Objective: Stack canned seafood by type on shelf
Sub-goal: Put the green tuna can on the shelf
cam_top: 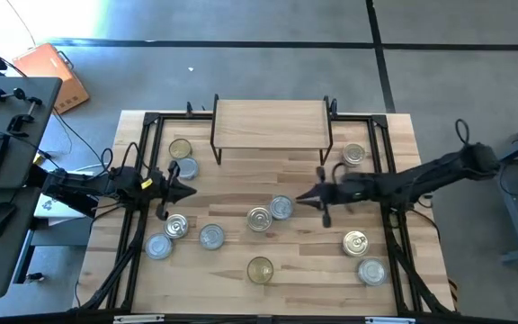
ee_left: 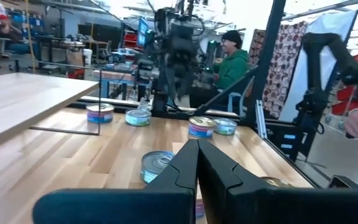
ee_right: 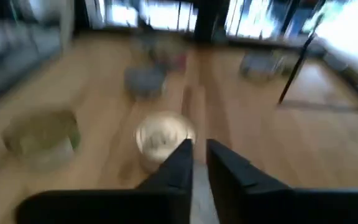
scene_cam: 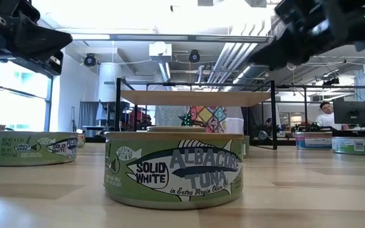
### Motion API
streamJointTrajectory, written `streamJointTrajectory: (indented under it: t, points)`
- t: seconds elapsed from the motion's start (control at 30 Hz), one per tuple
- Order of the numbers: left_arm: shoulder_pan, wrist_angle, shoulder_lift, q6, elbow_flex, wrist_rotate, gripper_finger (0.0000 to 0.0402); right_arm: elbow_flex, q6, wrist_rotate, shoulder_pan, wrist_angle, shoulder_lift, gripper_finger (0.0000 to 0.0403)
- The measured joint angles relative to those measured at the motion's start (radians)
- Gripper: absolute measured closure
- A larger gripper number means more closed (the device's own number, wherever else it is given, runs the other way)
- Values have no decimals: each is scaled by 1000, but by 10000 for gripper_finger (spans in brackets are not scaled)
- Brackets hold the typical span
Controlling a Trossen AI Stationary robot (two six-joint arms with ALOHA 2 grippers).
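1. Shelf (cam_top: 271, 121) at 12 o'clock, bare; tins (cam_top: 259, 219) scattered loose on bench (cam_top: 241, 189).
2. Our right hand (cam_top: 300, 197) slightly parted, empty, aimed toward centre tins.
3. Left hand (cam_top: 190, 191) clenched, empty, near 9 o'clock.

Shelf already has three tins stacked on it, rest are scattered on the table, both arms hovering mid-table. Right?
Not quite. The high view shows the shelf bare: no tins on its board yet. The tins lie scattered on the table, but only the right gripper hangs over mid-table, the left gripper over the table's left side, both holding nothing.
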State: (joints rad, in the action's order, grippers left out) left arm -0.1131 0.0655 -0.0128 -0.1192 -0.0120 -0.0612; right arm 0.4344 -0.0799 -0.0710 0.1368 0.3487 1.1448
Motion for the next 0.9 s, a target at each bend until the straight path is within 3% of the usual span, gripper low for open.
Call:
streamJointTrajectory:
  t: [0.2, 0.37, 0.6, 0.9]
  points:
    - [0, 12, 0, 0, 0, -30, 402, 112, -111, 75, 11, -28, 235, 247]
    - [0, 13, 0, -19, 0, -32, 401, 148, -158, 16, 50, -7, 406, 199]
    - [0, 16, 0, -26, 0, -34, 402, 163, -223, -75, 94, 149, 553, 211]
    - [0, 9, -31, 22, -1, -35, 401, 167, -240, -189, 97, 197, 648, 294]
